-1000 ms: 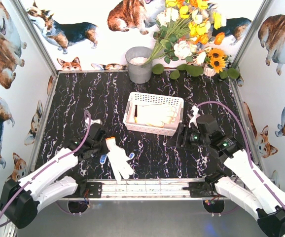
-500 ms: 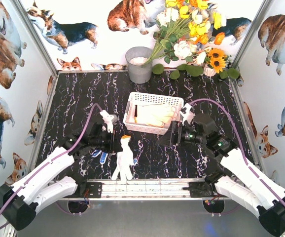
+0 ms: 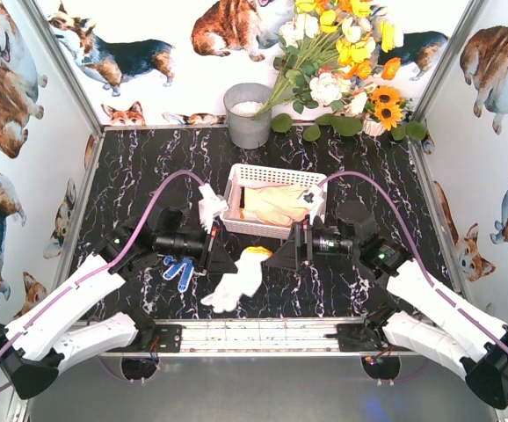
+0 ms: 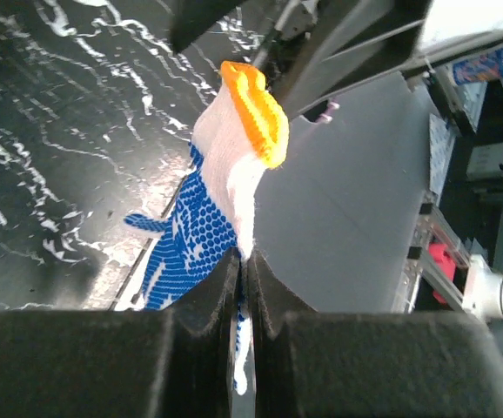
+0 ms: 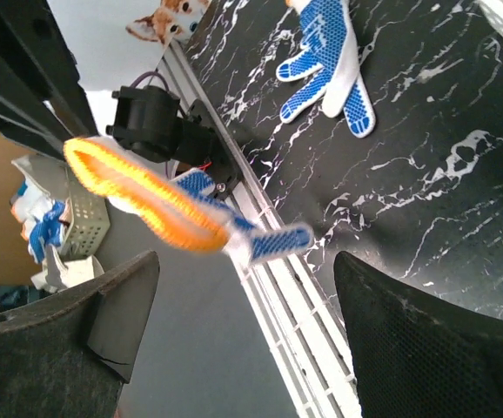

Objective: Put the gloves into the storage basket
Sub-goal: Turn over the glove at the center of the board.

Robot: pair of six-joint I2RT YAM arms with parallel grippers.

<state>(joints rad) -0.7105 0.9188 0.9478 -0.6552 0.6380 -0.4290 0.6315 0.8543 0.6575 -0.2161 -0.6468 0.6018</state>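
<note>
As things stand: the left gripper (image 4: 243,261) is clenched on a cream-white knitted glove with blue palm dots and an orange cuff (image 4: 225,192), pinching it low on the palm, so the cuff stands up and the fingers dangle.
Held glove, place: in the air between the two arms, just in front of the white lattice-sided plastic storage basket (image 3: 272,173), not over it.
Right gripper (image 5: 247,261): its jaws are spread wide with nothing in them, and it faces the orange cuff without touching it.
Step in hand, as I judge it: either the right gripper takes the cuff end or the left arm carries the glove on alone.
Doing it well: close the right jaws squarely across the cuff band, not on the loose fingers. Let go with the left only once that grip looks firm. Lift the glove above the flared rim before moving it over the basket.
Basket contents: cream gloves already lie inside, so release low over them.
Second blue-dotted glove (image 3: 177,271): it lies flat on the black marbled table (image 3: 148,176) beneath the left arm and has yet to be picked up.
Risk: the limp fingers may snag on the rim.
</note>
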